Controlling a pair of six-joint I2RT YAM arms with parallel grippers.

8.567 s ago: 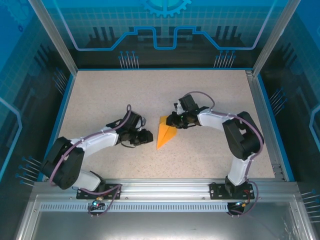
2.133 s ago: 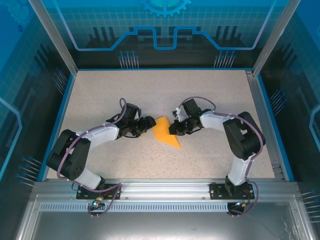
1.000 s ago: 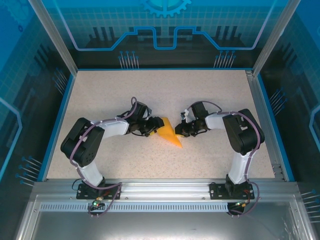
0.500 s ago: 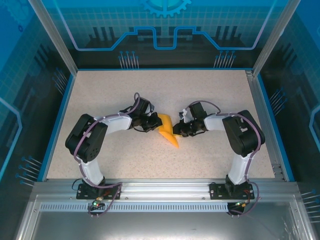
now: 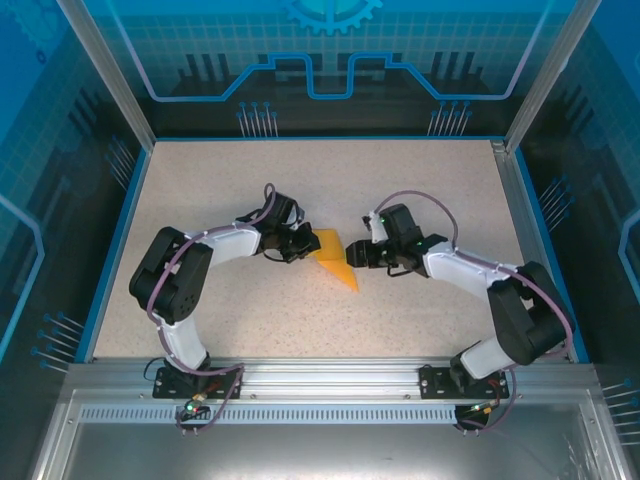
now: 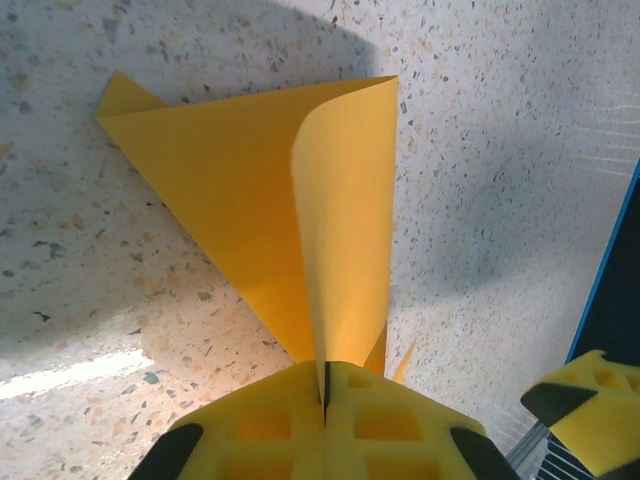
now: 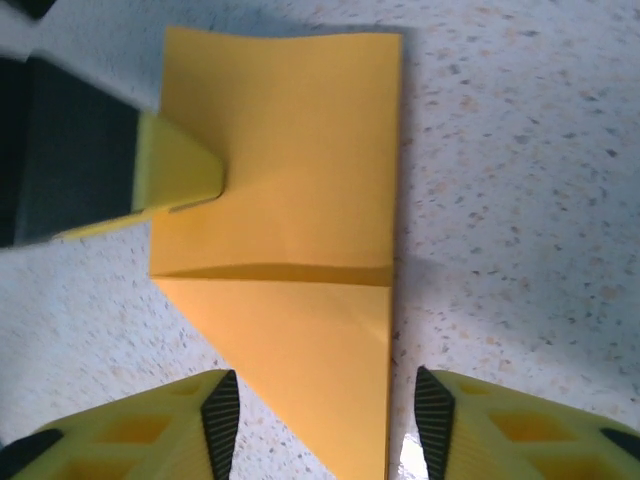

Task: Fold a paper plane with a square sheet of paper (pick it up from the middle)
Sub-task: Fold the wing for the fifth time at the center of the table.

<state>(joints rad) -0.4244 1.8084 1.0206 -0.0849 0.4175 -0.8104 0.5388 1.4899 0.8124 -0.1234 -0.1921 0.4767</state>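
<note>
On the left, the left gripper (image 5: 303,244) is clamping its yellow pads (image 6: 270,425) tight on a raised flap of the square sheet of paper (image 5: 334,264). The flap is curling up off the folded part into the seam between the pads. The paper, creased to a narrow wedge, is lying on the speckled table (image 5: 420,180) midway between the two arms. From the right wrist, one left finger (image 7: 180,178) is pressing at the paper's (image 7: 290,250) edge.

On the right, the right gripper (image 5: 353,252) is standing with its jaws apart. The wedge's narrow end is sitting below its pads (image 7: 222,420) on the table.

The wedge's tip is running off the bottom edge of the right wrist view, and the left pads are hiding where the flap ends.
</note>
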